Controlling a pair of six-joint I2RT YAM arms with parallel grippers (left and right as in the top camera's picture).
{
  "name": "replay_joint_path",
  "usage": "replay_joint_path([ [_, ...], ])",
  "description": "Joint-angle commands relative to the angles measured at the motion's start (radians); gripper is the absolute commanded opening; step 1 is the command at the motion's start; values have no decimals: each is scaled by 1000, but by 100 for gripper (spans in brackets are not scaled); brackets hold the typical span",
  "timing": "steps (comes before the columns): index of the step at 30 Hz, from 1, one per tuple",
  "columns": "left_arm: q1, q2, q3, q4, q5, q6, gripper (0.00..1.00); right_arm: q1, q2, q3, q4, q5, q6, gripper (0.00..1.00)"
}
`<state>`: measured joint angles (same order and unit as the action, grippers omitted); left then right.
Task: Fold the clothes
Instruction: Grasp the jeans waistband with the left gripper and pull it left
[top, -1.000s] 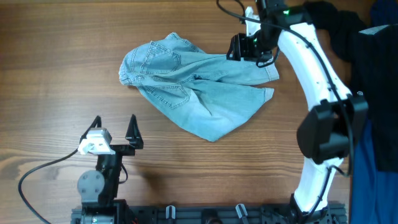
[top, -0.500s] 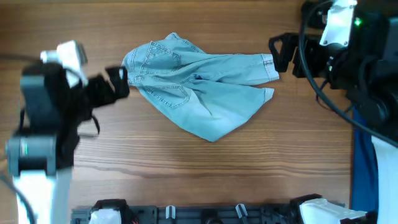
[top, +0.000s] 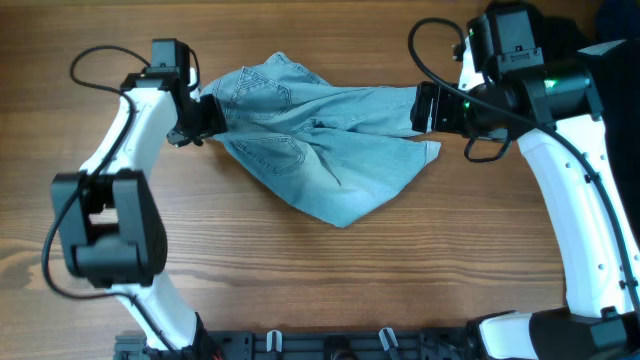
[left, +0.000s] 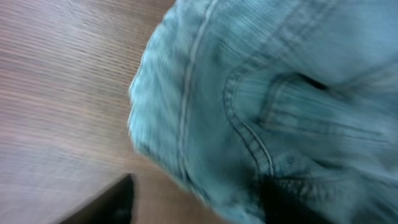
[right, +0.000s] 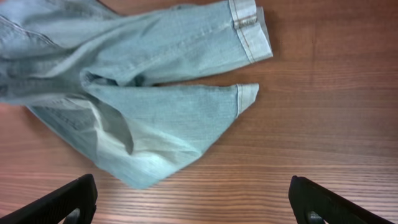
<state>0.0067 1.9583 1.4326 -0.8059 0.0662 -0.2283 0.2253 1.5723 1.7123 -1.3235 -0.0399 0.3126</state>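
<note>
The light blue denim shorts (top: 320, 135) lie crumpled in the middle of the wooden table, with the back pockets to the left and the cuffed hems (top: 432, 110) to the right. My left gripper (top: 205, 120) is low at the shorts' left edge. In the blurred left wrist view its fingers (left: 196, 208) are apart, one over bare wood and one over the denim (left: 261, 93). My right gripper (top: 425, 108) hovers over the cuffed hems. It is wide open and empty (right: 196, 205), with the shorts (right: 155, 106) spread below it.
A black garment (top: 560, 35) lies at the back right corner and dark blue fabric (top: 600, 240) hangs along the right edge. A black rail (top: 330, 345) runs along the table's front edge. Bare wood (top: 300, 280) lies in front of the shorts.
My left arm has swung in to the shorts' left edge. My right gripper has moved right over the cuffed hems. The shorts have not shifted.
</note>
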Motion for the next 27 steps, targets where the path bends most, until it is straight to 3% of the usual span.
replay_joint_path([
  [1, -2, 75, 10, 72, -23, 8, 73, -5, 8, -12, -5, 21, -34, 100],
  [2, -2, 85, 10, 102, -23, 12, 49, -5, 8, -13, -6, 21, -33, 100],
  [3, -2, 86, 10, 112, -23, 11, 4, -5, 8, -13, -8, 21, -33, 100],
  [7, -2, -16, 10, -48, -97, -59, 4, -5, 8, -13, -11, 21, -41, 100],
  [10, -5, -237, 10, -165, -113, -95, 4, -5, 8, -13, 11, 21, -44, 100],
  [12, -5, -353, 10, -123, -124, -95, 4, -5, 8, -13, 29, 21, -44, 100],
  [13, -1, -418, 10, -31, -199, -95, 4, -5, 8, -13, 40, 21, -40, 100],
  [16, 31, -380, 9, 126, -257, -95, 4, -5, 8, -13, 47, 17, -40, 100],
  [17, 45, -313, 9, 164, -245, -94, 20, -5, 8, -13, 44, 17, -40, 100],
  [18, 52, -249, 9, 145, -239, -94, 64, -5, 8, -13, 39, 17, -40, 100],
  [19, 53, -224, 9, 117, -240, -92, 72, -5, 8, -13, 34, 17, -40, 99],
  [21, 59, -155, 9, 5, -254, -90, 78, -5, 8, -13, 16, 17, -44, 99],
  [22, 64, -125, 9, -50, -290, -91, 93, -5, 8, -13, 6, 17, -51, 100],
  [23, 77, -108, 9, -98, -327, -95, 100, -5, 8, -13, 0, 18, -52, 100],
  [25, 117, -101, 8, -162, -337, -138, 100, -5, 8, -13, -4, 17, -70, 100],
  [27, 188, -101, 8, -258, -336, -263, 100, -5, 8, -13, -6, 18, -77, 100],
])
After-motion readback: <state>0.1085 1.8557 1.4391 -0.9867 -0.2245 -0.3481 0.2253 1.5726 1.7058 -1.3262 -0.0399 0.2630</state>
